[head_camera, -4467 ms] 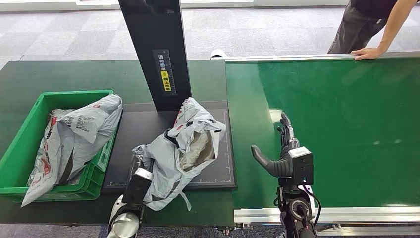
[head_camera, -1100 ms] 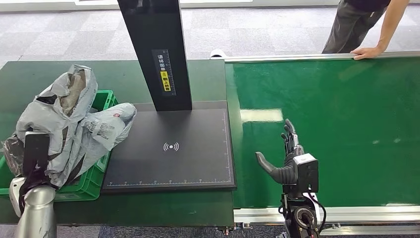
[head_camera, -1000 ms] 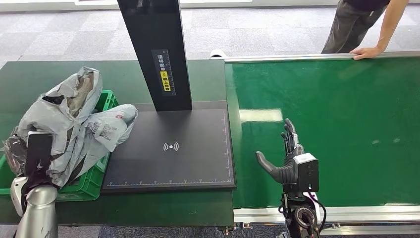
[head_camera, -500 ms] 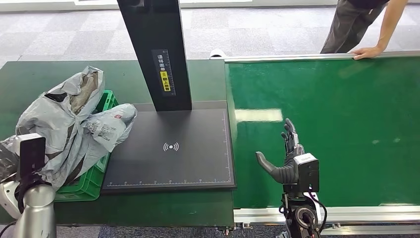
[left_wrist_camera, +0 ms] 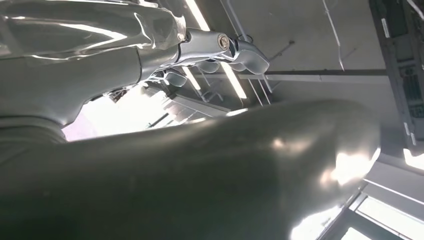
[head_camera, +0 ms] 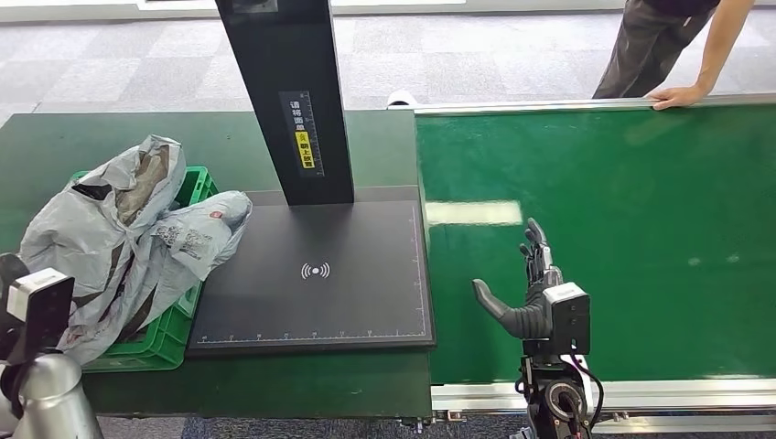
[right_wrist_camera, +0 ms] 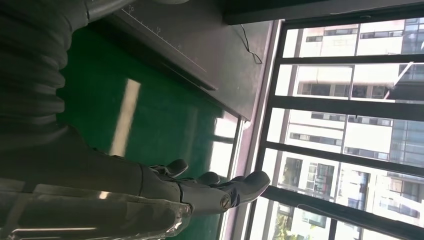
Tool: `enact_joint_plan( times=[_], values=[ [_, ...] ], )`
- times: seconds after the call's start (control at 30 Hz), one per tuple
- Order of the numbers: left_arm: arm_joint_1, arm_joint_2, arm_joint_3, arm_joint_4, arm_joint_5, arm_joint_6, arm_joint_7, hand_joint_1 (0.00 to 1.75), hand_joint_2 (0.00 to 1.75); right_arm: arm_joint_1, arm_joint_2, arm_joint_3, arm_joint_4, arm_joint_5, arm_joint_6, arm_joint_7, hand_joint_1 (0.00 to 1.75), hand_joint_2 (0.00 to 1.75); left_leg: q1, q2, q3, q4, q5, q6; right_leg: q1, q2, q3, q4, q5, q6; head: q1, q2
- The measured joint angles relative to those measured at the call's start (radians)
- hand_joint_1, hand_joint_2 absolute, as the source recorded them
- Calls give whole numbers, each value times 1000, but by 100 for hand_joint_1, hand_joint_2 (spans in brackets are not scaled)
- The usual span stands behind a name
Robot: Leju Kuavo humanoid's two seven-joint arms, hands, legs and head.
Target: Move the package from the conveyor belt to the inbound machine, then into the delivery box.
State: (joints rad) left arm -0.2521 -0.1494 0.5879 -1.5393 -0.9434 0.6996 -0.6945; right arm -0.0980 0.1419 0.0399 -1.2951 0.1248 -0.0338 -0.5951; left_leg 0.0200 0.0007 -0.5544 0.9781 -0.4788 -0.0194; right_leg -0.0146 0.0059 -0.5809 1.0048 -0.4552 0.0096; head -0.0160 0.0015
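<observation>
In the head view the left arm is cut off at the lower left corner, and its black wrist box hides the hand, so what the hand does there cannot be read. The left wrist view shows the left hand (left_wrist_camera: 220, 47) against ceiling lights, its fingers extended and holding nothing. The grey package (head_camera: 114, 215) lies crumpled on the green delivery box (head_camera: 156, 338), heaped over a second grey mailer bag (head_camera: 197, 233) whose end droops over the box rim toward the black inbound machine platform (head_camera: 316, 274); most of the box is hidden beneath the bags. The machine's black post (head_camera: 288, 101) runs out of the top of the picture. The right hand (head_camera: 526, 283) hovers over the near left part of the green conveyor belt (head_camera: 622, 229), fingers straight and thumb spread, empty. A person (head_camera: 673, 55), cut off above, rests a hand on the belt's far rail (head_camera: 549, 103).
</observation>
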Motion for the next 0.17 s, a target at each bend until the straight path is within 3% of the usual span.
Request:
enact_joint_plan(
  times=[0.1, 0.17],
  values=[
    [7, -10, 0, -55, 43, 0, 0, 0, 175, 0, 0, 0, 0, -3, -2, 0, 0, 175, 0, 0, 0, 0, 0, 0, 0, 0, 0, 0, 0, 0, 0, 0],
    [16, -13, -5, -101, 70, 0, 0, 0, 175, 0, 0, 0, 0, -6, -4, -1, 0, 175, 0, 0, 0, 0, 0, 0, 0, 0, 0, 0, 0, 0, 0, 0]
  ],
)
